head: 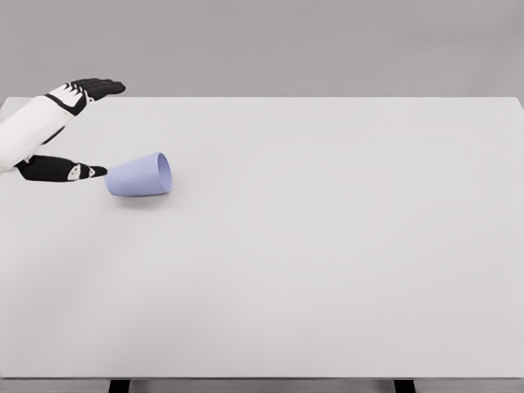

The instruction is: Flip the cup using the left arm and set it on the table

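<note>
Left hand (78, 131) reaches in flat, fingers (102, 85) together, thumb tip at the tipped cup (139, 175).

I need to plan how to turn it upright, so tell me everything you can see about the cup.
The cup is pale lavender-blue, smooth and matte, plastic-looking, with no handle visible. It lies on its side on the white table, near the left edge, its open mouth facing right and slightly toward the far edge, its narrower closed base pointing left. It tapers from rim to base. The thumb tip of the left hand reaches its base; whether it touches it cannot be told. Nothing else is near it.
</note>
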Tool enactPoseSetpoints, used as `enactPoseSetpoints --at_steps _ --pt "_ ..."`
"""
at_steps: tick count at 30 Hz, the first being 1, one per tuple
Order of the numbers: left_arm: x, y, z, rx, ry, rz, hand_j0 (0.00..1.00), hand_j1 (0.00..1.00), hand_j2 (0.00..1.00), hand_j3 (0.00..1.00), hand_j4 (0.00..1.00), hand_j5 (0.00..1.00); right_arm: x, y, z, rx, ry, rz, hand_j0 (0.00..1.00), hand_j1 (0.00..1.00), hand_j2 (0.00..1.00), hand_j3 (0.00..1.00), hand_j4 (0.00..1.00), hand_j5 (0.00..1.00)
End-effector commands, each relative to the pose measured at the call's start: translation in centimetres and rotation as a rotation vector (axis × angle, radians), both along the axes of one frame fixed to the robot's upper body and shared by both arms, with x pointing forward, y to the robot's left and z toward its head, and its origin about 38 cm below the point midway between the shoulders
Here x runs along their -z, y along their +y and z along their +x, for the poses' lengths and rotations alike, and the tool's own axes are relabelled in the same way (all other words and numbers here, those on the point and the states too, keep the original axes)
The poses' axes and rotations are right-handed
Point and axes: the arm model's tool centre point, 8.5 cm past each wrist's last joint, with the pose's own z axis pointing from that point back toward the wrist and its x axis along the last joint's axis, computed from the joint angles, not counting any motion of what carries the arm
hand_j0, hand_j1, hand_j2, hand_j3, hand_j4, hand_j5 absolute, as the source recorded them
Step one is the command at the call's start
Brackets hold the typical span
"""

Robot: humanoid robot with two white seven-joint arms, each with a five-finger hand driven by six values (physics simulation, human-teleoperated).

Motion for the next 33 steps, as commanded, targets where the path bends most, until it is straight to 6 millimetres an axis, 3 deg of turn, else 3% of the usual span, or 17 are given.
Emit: enactPoseSetpoints --at_steps 1,26,33 --pt "0.0 0.0 0.0 0.001 0.003 -0.004 1.00 1.00 1.00 1.00 1.00 1.00 0.0 0.0 0.1 0.003 -0.002 0.000 1.00 1.00 1.00 1.00 1.00 1.00" --pt "0.9 -0.5 -0.8 0.065 0.012 -0.001 1.00 1.00 1.00 1.00 1.00 1.00 0.0 0.0 -0.2 -0.001 0.006 0.001 1.00 1.00 1.00 1.00 1.00 1.00" --pt "3.5 -1.9 -1.2 0.102 0.173 -0.170 1.00 1.00 1.00 1.00 1.00 1.00 0.0 0.0 -0.2 -0.001 0.006 0.001 1.00 1.00 1.00 1.00 1.00 1.00"
